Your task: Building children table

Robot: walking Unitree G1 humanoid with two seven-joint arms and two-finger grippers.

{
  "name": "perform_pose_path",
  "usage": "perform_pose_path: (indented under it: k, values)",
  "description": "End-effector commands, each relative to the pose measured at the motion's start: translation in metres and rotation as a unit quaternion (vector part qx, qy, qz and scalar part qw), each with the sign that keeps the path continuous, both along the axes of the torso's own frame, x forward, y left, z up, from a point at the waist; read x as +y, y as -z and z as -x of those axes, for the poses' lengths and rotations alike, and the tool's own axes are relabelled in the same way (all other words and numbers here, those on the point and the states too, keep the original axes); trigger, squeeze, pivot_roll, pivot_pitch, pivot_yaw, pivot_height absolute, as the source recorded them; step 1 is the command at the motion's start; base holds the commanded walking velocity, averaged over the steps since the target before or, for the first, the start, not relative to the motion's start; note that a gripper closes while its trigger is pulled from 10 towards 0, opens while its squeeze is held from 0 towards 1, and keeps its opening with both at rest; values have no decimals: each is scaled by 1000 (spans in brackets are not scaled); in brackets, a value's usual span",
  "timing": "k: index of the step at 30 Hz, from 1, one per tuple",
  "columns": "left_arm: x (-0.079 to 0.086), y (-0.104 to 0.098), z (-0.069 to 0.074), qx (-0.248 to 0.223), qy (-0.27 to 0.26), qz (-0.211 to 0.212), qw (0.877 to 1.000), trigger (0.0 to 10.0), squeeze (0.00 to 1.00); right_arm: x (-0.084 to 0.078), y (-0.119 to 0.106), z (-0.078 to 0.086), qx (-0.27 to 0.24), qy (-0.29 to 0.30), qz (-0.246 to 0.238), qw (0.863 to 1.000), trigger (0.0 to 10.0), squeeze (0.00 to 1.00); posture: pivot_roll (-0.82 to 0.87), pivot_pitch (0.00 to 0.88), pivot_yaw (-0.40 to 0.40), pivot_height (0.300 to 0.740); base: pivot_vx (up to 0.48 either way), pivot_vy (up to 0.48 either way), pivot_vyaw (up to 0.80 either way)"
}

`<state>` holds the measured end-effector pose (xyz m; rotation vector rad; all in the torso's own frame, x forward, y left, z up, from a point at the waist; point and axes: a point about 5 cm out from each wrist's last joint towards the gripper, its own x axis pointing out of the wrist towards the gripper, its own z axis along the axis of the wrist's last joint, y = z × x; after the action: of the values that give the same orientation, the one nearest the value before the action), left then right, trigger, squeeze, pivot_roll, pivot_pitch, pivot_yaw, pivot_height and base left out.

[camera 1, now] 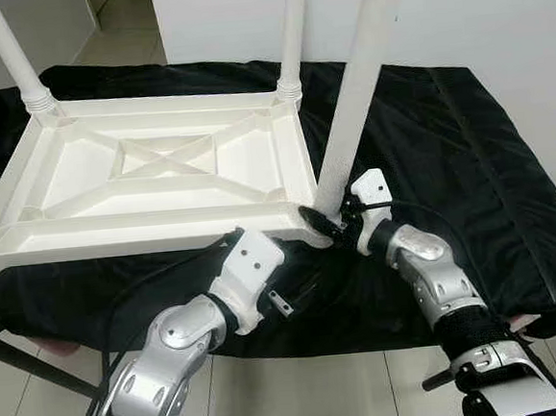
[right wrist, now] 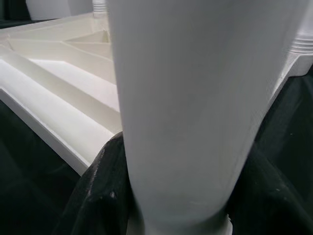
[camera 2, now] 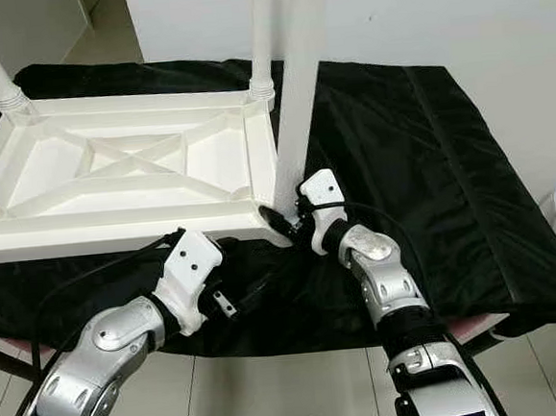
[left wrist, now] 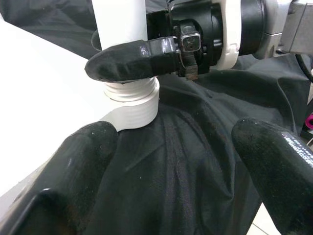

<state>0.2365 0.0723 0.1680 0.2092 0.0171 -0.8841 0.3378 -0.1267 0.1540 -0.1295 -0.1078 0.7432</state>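
A white children's table (camera 1: 159, 169) lies upside down on a black cloth. White legs stand in its far left (camera 1: 11, 56) and far right (camera 1: 291, 33) corners. At the near right corner a third white leg (camera 1: 356, 96) stands tilted over a threaded socket (left wrist: 132, 100). My right gripper (camera 1: 329, 221) is shut on the base of that leg, one finger (left wrist: 132, 61) wrapped across it. My left gripper (left wrist: 181, 166) is open just below the same corner, over the cloth, with nothing between its fingers (left wrist: 73, 166).
The black cloth (camera 1: 466, 155) covers a low platform whose front edge runs just before my arms. A dark frame bar (camera 1: 30, 367) sticks out at the lower left. A white wall (camera 1: 493, 8) stands behind, and light floor tiles (camera 1: 303, 399) lie below.
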Motion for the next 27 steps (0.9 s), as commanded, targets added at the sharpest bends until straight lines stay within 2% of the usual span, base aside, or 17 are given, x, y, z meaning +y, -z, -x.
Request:
perform_pose_path:
  k: [1,4,5,6,7,11,21,27]
  values:
    - [1,1,2,5,1,-3,1000,10000,0,2,6,3,5,-13,8,1000,0,0,-119,114,-14,740,0,0,0]
    - [0,1,1,5,2,-3,1000,10000,0,2,7,4,6,-14,4,1000,0,0,-120,115,-13,740,0,0,0]
    - [0,1,1,5,2,-3,1000,10000,0,2,7,4,7,-13,1,1000,1647,0,-121,115,-13,740,0,0,0]
    - [0,1,1,5,2,-3,1000,10000,0,2,7,4,7,-13,1,1000,1647,0,-121,115,-13,740,0,0,0]
    - [0,1,1,5,3,-4,1000,10000,0,2,7,4,7,-6,-4,1000,10000,0,-123,116,-11,740,0,0,0]
    - [0,1,2,5,4,-4,1000,10000,0,2,7,4,7,6,-13,1000,10000,0,-124,116,-11,740,0,0,0]
    - [0,2,2,6,5,-4,1000,10000,0,4,8,6,18,87,-19,996,10000,0,-130,119,-11,740,0,0,0]
    - [0,2,2,7,6,-3,1000,10000,0,8,11,14,34,151,-49,987,10000,0,-133,120,-9,740,0,0,0]
